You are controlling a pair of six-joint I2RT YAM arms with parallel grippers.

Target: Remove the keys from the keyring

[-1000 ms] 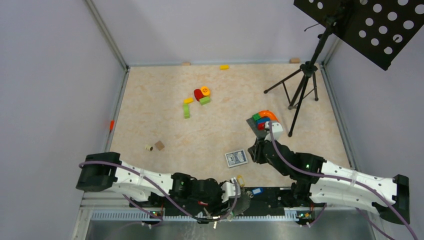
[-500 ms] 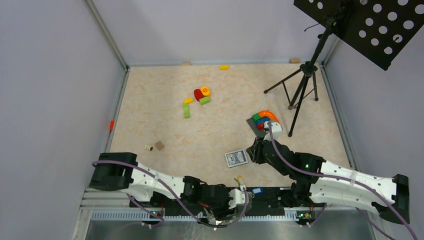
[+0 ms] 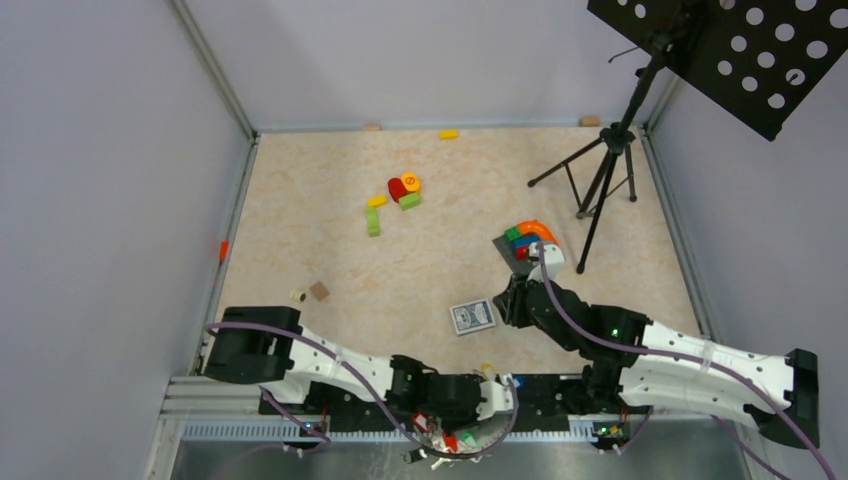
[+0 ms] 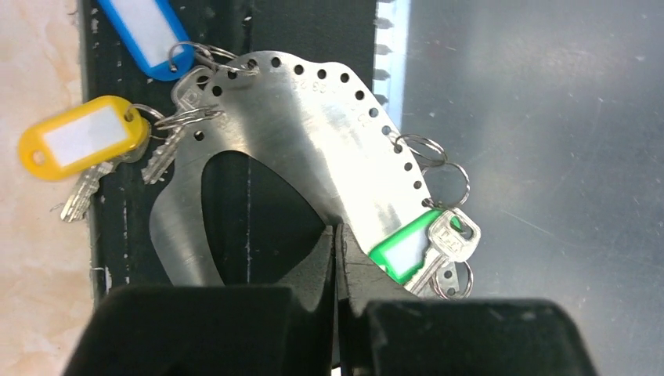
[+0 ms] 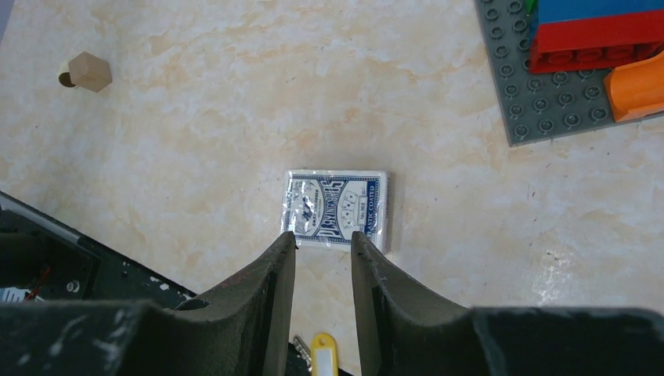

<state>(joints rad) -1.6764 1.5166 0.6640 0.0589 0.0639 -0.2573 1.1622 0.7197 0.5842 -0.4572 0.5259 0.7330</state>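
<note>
Black fingers of my left end effector (image 4: 337,235) are pressed flat together, their tips on the inner rim of the keyring (image 4: 313,133). I cannot tell whether they actually pinch its thin metal. The keyring is a flat, perforated grey loop lying just off the near edge of the counter (image 4: 31,258), across the black base rail (image 4: 313,23) and partly over the grey sheet metal (image 4: 548,157) beyond.

Its keys (image 4: 448,243) hang from small rings along the outer rim. The green tag (image 4: 399,251) is just beside my fingertips. The yellow tag (image 4: 82,137) and blue tag (image 4: 149,31) are at the loop's counter side, and the yellow one reaches onto the counter.

My right end effector (image 5: 322,243) is partly open and empty. It hovers over the counter near that same edge, with a playing-card box (image 5: 337,207) just beyond its tips.
</note>
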